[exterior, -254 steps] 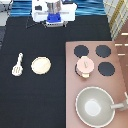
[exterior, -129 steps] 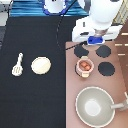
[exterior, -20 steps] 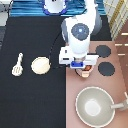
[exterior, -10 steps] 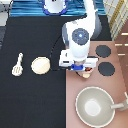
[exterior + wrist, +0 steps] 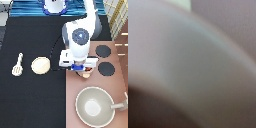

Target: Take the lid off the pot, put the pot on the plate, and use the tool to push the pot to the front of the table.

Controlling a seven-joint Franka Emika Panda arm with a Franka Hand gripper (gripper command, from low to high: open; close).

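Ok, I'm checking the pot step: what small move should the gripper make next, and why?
Probably closing its fingers on the pot. The gripper sits low over the pot on the stove, hiding most of it, while the plate lies bare toward the exterior view's left. It doesn't grip the pot yet.

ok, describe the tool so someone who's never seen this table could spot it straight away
Start on the black table in the exterior view, well to the left of the stove panel, where the gripper hangs over the pot. The tool lies left of the round tan plate. It alone is cream, with a thin handle and wider head.
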